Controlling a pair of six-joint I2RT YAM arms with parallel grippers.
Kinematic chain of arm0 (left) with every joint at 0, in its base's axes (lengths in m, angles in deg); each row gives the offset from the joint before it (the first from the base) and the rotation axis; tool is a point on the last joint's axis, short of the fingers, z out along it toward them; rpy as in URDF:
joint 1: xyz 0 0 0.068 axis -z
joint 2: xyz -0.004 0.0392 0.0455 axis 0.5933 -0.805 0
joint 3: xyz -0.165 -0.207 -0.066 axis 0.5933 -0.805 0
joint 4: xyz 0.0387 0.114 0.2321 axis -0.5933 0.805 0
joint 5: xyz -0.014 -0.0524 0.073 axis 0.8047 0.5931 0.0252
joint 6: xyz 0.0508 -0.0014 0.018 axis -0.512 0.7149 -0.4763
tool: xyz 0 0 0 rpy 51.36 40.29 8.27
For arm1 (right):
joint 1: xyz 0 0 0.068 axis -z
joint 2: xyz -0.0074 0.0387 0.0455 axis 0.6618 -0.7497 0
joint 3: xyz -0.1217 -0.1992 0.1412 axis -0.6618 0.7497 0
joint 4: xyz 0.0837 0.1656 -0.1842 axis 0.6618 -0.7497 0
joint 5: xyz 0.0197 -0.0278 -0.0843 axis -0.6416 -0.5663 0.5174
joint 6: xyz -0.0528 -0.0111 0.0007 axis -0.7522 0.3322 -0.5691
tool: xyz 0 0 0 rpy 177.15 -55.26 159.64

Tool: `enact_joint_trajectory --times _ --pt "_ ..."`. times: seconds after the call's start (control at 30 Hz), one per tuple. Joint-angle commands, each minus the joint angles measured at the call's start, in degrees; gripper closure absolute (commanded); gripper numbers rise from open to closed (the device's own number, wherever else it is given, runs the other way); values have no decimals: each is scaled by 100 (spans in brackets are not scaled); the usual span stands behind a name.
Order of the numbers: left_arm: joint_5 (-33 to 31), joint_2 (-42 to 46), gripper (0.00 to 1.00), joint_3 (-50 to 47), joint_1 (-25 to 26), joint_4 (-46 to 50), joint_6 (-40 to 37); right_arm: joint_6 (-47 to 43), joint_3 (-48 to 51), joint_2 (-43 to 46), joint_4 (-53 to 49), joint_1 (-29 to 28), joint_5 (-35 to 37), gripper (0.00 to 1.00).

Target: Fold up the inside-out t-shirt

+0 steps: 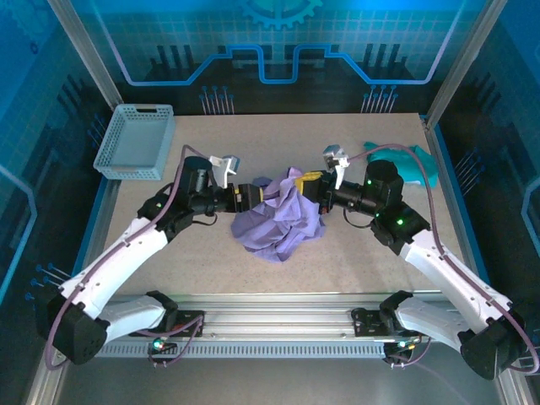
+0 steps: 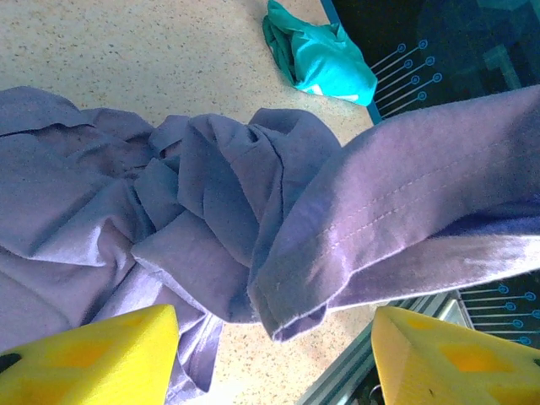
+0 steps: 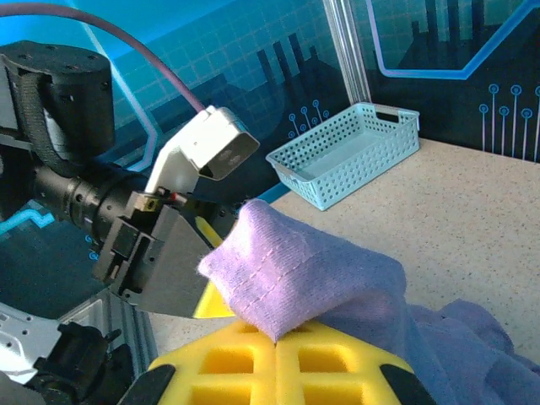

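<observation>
Both white arms reach in from the near edge, elbows flared outward, forearms angling toward the middle of the speckled beige table [image 1: 211, 274]. Their wrists are levelled and point at one another, nearly nose to nose. Between them sits the crumpled lavender-purple t-shirt of soft thin fabric [image 1: 278, 224], heaped at the table's centre.

The left gripper [image 1: 256, 193] is at the heap's left edge. From its wrist camera we see its yellow padded fingers [image 2: 93, 359] standing wide apart, and a stitched, hemmed fold of the shirt hangs in the gap between them, gripped by neither.

On the other side, the right gripper [image 1: 310, 179] is at the heap's upper right edge. Its own camera shows its yellow pads [image 3: 228, 359] pressed together, with a stitched corner of the shirt pinched between them and poking up above the seam. From that pinch a band of cloth runs down to the rest of the heap on the table. Right behind the pinched corner we see the left arm's grey wrist and its white camera housing [image 3: 207, 143].

A light blue perforated plastic basket [image 1: 135, 142] sits at the back left corner. A smaller teal-green garment [image 1: 413, 164] lies bunched at the back right, well apart from the shirt.
</observation>
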Motion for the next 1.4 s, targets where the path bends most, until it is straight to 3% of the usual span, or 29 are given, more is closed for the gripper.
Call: enact_joint_trajectory --times 0.0,0.2,0.37,0.43,0.7,0.9,1.23,1.37 --pt "275 -285 39 72 19 -191 -117 124 -19 -5 209 62 -131 100" --pt "339 -512 60 188 22 -343 -81 113 11 58 183 74 -69 100" --pt "15 -518 92 211 -42 -351 -26 -35 59 166 30 123 -18 100" --pt "-80 -478 99 200 -136 -327 21 -63 99 341 -28 255 25 100" --pt "-204 -198 100 -91 -416 -432 226 203 546 689 229 693 -203 100" --pt "190 -147 100 -136 -409 -670 221 210 523 542 174 695 -236 100" --pt "124 -165 100 319 -409 -1086 397 -762 434 590 -1086 319 -97 100" --pt "237 -362 100 660 -112 -1010 294 -1019 514 1104 -1826 287 225 100"
